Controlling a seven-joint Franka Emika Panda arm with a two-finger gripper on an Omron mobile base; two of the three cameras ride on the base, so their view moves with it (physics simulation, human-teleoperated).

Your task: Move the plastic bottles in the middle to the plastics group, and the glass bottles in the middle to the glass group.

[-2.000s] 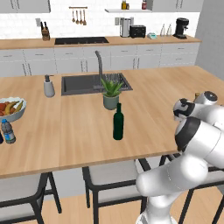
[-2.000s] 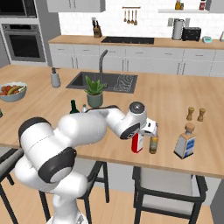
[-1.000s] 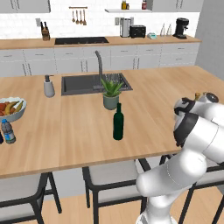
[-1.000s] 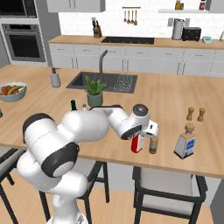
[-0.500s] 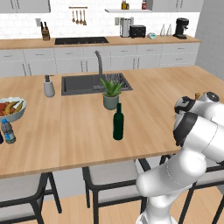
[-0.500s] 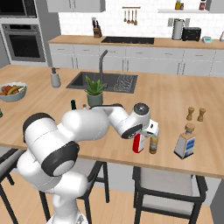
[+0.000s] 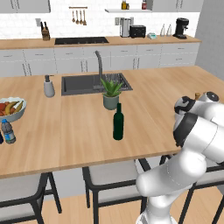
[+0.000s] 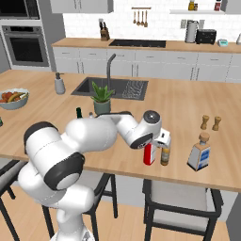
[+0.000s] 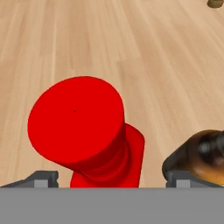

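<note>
Red bottle (image 8: 149, 154) stands upright on the wooden island counter (image 8: 188, 106), near its front edge, with the slim brown bottle (image 8: 164, 156) just beside it on the side toward the flat pale bottle with the blue label (image 8: 199, 152). Gripper (image 8: 161, 140) sits directly over the red cap. From the hand camera, the red cap (image 9: 76, 120) lies between the two dark fingertips (image 9: 42, 178), which stand wide apart on either side of it with a gap showing; jaws spread, nothing pinched. Brown bottle's shoulder (image 9: 201, 153) is close against the other fingertip.

Two small wooden shakers (image 8: 210, 123) stand farther back on the counter, behind the pale bottle.

Dark green wine bottle (image 7: 118, 122) is upright mid-counter, in front of the potted plant (image 7: 111, 93), well apart from the red bottle. Sink (image 7: 83, 84) with its faucet lies behind the plant; soap dispenser (image 7: 49, 86) is at the sink's left corner.

Far left end: fruit bowl (image 7: 10, 109), and in front of it a small clear bottle with a blue label (image 7: 7, 131).
</note>
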